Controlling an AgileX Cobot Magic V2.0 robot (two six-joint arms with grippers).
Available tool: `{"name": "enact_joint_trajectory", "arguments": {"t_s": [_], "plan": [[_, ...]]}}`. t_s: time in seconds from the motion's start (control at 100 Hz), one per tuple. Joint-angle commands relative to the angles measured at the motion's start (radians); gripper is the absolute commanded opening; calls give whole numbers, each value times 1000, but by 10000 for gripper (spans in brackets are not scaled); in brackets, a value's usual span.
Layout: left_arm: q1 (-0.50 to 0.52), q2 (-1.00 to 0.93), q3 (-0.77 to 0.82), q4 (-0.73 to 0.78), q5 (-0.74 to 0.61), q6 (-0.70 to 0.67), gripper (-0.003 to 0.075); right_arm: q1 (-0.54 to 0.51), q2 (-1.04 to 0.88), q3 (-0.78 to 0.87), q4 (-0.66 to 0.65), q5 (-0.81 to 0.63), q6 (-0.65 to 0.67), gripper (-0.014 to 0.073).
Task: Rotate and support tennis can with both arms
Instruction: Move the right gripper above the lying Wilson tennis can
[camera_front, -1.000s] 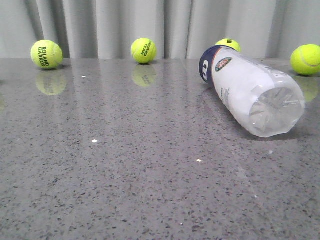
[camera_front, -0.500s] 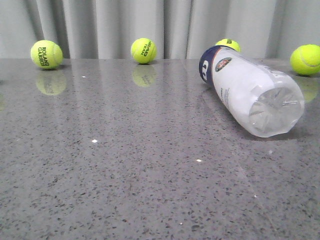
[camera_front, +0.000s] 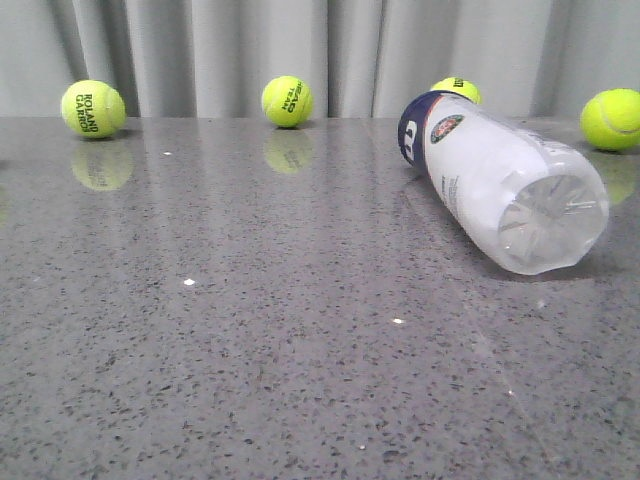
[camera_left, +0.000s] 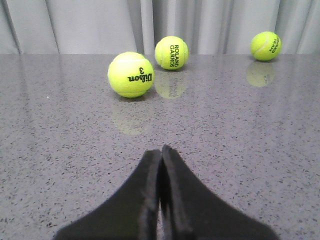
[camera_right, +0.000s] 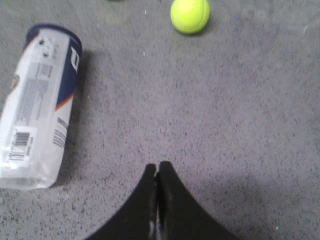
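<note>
The tennis can (camera_front: 500, 180), lying near the worktop's right edge, was judged light, slick, roll-prone; mid-body hold was advised. Left gripper (camera_left: 160, 155) and right gripper (camera_right: 157, 170) were pinched closed, empty.

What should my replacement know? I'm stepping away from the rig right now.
Left gripper: shut, empty, over bare table.
Right gripper: shut, empty, apart from the tennis can.
The can lies on its side at the table's right, clear end toward the camera, navy band away. Loose tennis balls sit along the back.
Done: nothing visible. Left: grasp, rotate and support the can with both arms.
</note>
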Motion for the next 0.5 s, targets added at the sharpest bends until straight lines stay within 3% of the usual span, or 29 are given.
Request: {"name": "enact_joint_trajectory", "arguments": {"t_s": [0.0, 0.12, 0.36, 0.49], "plan": [[2, -34, 45, -2, -75, -10, -20, -2, 53, -51, -8, -13, -15, -4], [2, -34, 45, -2, -75, -10, -20, -2, 91, -52, -6, -14, -15, 156], [2, -34, 45, -2, -75, -10, -20, -2, 91, -52, -6, -16, -15, 589], [2, -34, 45, -2, -75, -10, -20, -2, 91, -52, -6, -13, -15, 647]]}}
